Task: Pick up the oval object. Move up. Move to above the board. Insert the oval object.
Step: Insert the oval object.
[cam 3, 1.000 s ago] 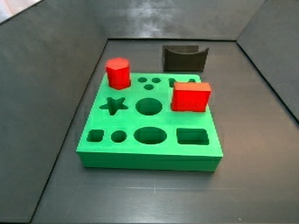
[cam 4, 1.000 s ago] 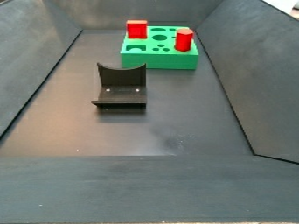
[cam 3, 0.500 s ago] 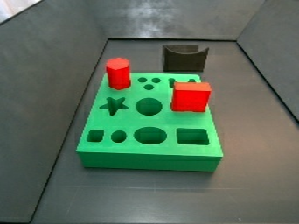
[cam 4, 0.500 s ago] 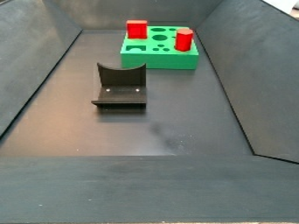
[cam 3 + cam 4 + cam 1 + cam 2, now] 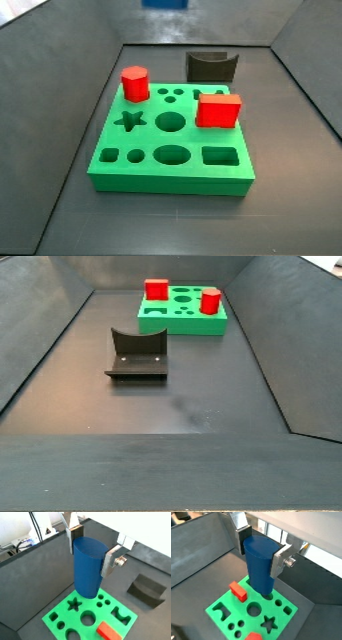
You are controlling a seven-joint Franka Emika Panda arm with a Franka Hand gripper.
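In both wrist views my gripper [image 5: 92, 547] [image 5: 262, 548] is shut on the blue oval peg [image 5: 87, 572] [image 5: 259, 569], one silver finger on each side of its top. The peg hangs upright, high above the green board [image 5: 75, 621] [image 5: 241, 608]. In a side view only the peg's lower end [image 5: 166, 3] shows at the top edge, far above the board [image 5: 174, 173]; the gripper itself is out of that view. The board's oval hole [image 5: 171, 154] is open in its front row. The board also shows far back in a side view [image 5: 187, 324].
A red hexagonal block [image 5: 135, 84] [image 5: 210, 301] and a red rectangular block [image 5: 218, 110] [image 5: 156, 289] stand in the board. The dark fixture [image 5: 211, 66] [image 5: 136, 354] [image 5: 147, 589] stands on the floor beside the board. Sloped grey walls surround the floor.
The blue peg's lower end has come into a side view at the top edge, where nothing showed before. The board, the red blocks and the fixture have not moved.
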